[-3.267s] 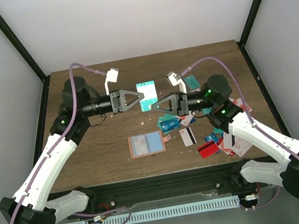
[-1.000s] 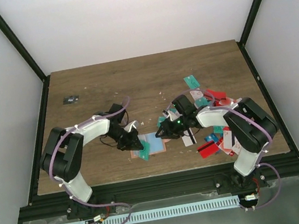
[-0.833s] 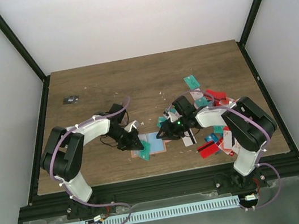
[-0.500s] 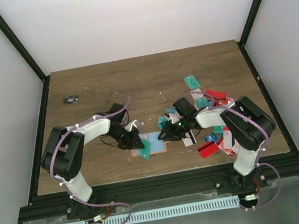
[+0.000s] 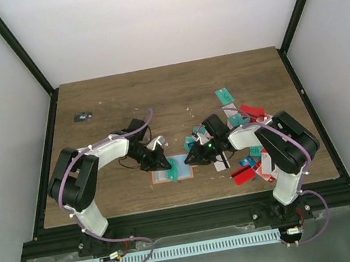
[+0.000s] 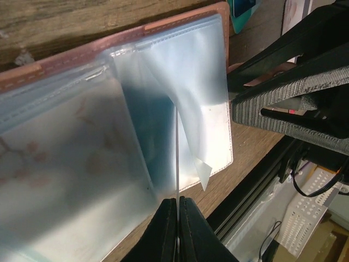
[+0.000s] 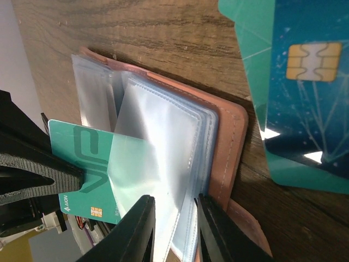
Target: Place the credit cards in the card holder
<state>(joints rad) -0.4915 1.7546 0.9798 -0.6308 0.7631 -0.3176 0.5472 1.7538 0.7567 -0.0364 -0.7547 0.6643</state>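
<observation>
The salmon-pink card holder (image 5: pixel 163 172) lies open on the table, its clear sleeves fanned up (image 6: pixel 180 71) (image 7: pixel 229 142). My left gripper (image 5: pixel 162 162) (image 6: pixel 178 204) is shut on a teal credit card (image 5: pixel 174 171) (image 7: pixel 82 158). That card shows edge-on (image 6: pixel 177 158) in the left wrist view, and its far end sits inside a lifted clear sleeve. My right gripper (image 5: pixel 193 159) (image 7: pixel 174 218) stands at the holder's right edge. Its jaws are a little apart, with several sleeves between them. More credit cards (image 5: pixel 249 152) lie scattered to the right, and a blue chip card (image 7: pixel 305 82) lies close by.
A small dark object (image 5: pixel 82 117) sits at the far left of the table. Loose cards (image 5: pixel 225 96) reach toward the back right. The table's front edge and black frame rail (image 6: pixel 256 180) run just beyond the holder. Both grippers face each other closely over the holder.
The left gripper has carried the teal card right, further into the sleeve. The right gripper's jaws have narrowed around the sleeves.
</observation>
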